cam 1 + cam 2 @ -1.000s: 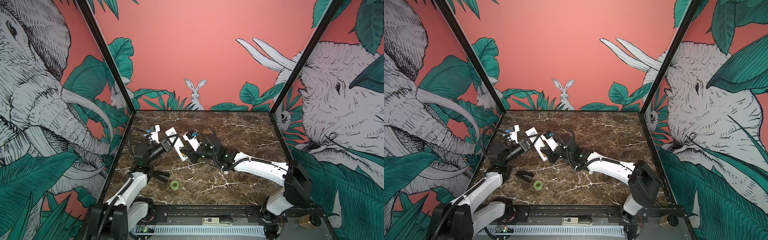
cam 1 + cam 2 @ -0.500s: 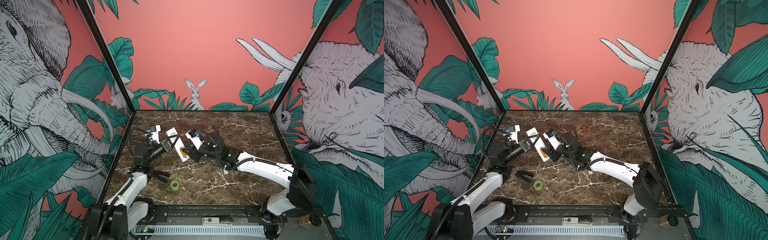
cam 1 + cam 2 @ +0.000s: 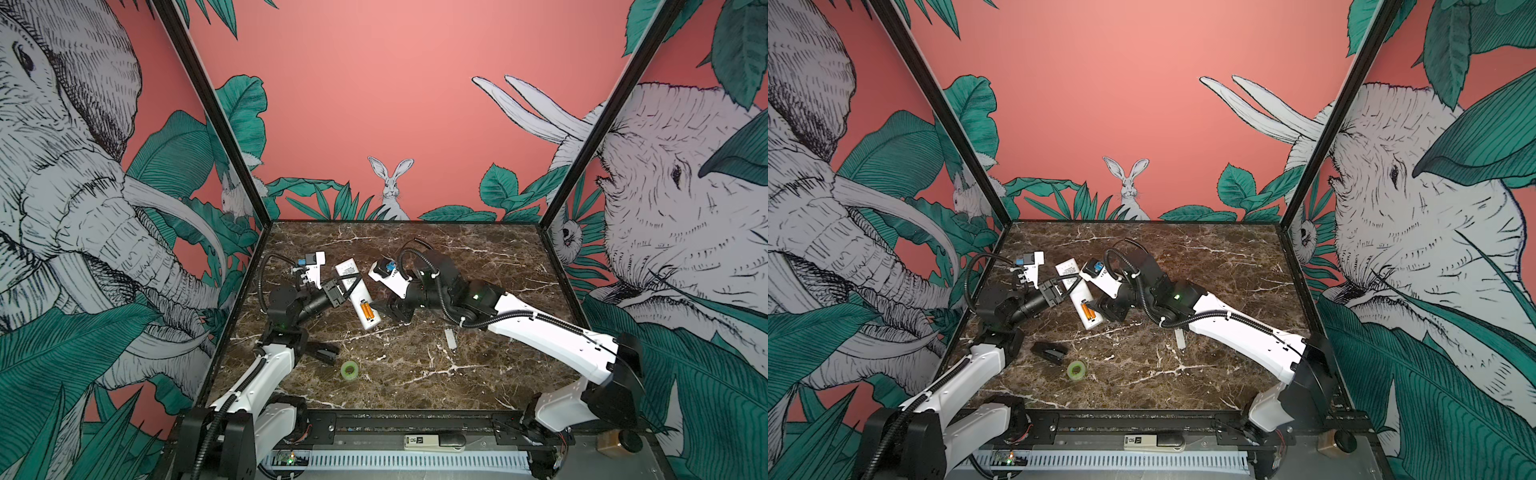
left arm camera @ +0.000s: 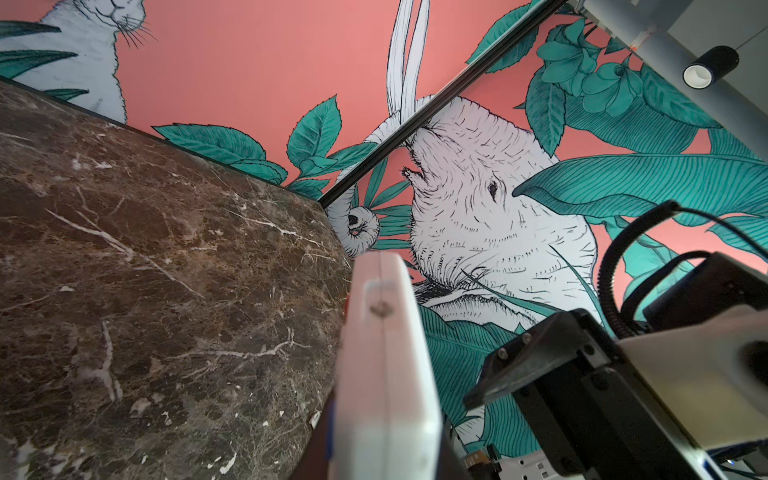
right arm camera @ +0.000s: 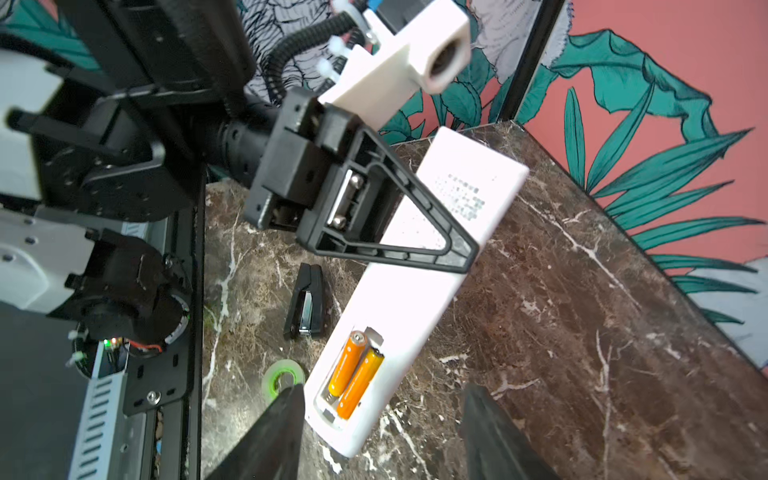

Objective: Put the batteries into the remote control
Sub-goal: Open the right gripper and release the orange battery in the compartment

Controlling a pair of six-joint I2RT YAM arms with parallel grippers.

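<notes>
Right wrist view: your left gripper (image 5: 457, 253) is clamped across the remote control (image 5: 415, 266) about mid-length, one black triangular finger over the plain white back, the other under it; my read: it's acting as a vise, keeping the bay facing up and the smooth plastic body from sliding on the polished marble table (image 5: 561, 332); can't tell whether the remote's near end touches the marble. Both batteries (image 5: 355, 370) lie side by side in the open bay at that near end; glossy orange cylinders, silvery caps; the one nearer the black stapler (image 5: 305, 303) looks slightly proud at its cap, so it probably needs a press. Your right gripper (image 5: 384, 436) holds nothing; jaws spread wide either side of the bay end, clear of the cells. The flat grey cover (image 3: 450, 338) lies well apart by the right arm; closing looks pending.
</notes>
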